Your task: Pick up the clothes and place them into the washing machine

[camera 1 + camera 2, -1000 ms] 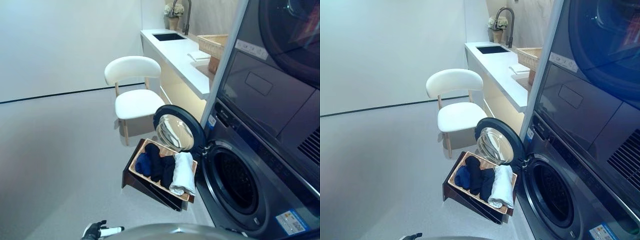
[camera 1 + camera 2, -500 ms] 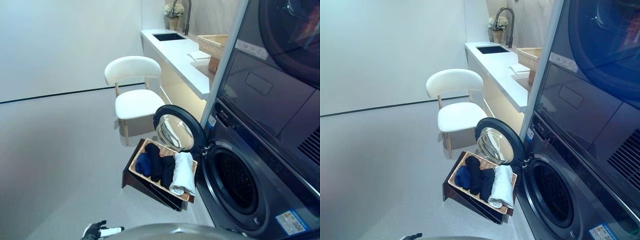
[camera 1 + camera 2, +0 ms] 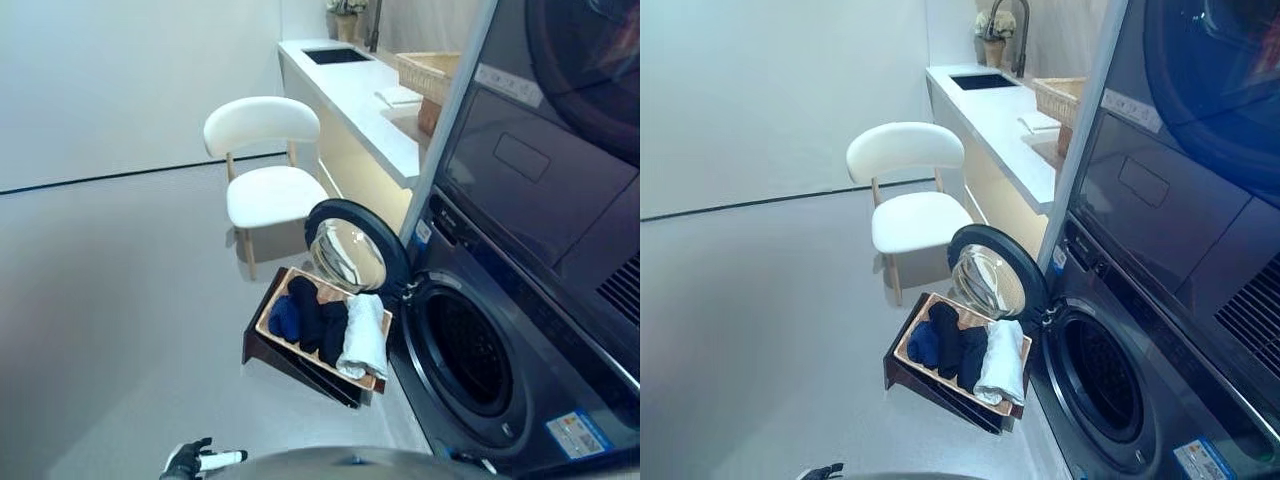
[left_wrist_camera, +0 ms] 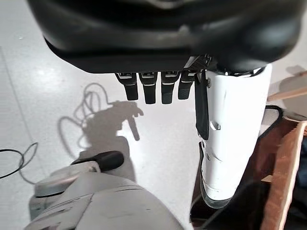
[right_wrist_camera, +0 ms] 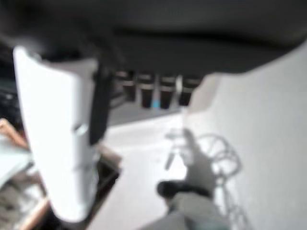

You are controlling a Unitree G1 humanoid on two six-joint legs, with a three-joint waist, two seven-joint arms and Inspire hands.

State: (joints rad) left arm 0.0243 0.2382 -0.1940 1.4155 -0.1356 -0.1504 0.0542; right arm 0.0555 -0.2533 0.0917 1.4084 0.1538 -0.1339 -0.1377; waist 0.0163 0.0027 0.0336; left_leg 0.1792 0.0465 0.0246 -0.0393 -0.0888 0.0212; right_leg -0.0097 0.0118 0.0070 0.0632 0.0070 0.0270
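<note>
The washer (image 3: 520, 330) is glossy dark metal with a glass door (image 3: 350, 255). Soft cloth clothes (image 3: 330, 330) fill a wooden basket (image 3: 268, 312). The chair (image 3: 265, 190) looks matt white; the floor (image 3: 120, 300) smooth.

At the lower edge, the dark left hand with a white-covered thumb (image 3: 197, 461) hangs low over the pale grey floor (image 3: 110, 300), holding nothing. Ahead of it and to its right stands a tilted wooden basket on a dark brown stand (image 3: 262, 351), carrying dark blue and black folded clothes (image 3: 308, 318) beside a white cloth (image 3: 364, 337). Just past the basket, farther right, is the dark front-loading washing machine (image 3: 520, 340), its round glass door (image 3: 352, 252) swung open. Well beyond the hand sits a white chair with wooden legs (image 3: 262, 180), next to a white counter (image 3: 365, 100).
</note>
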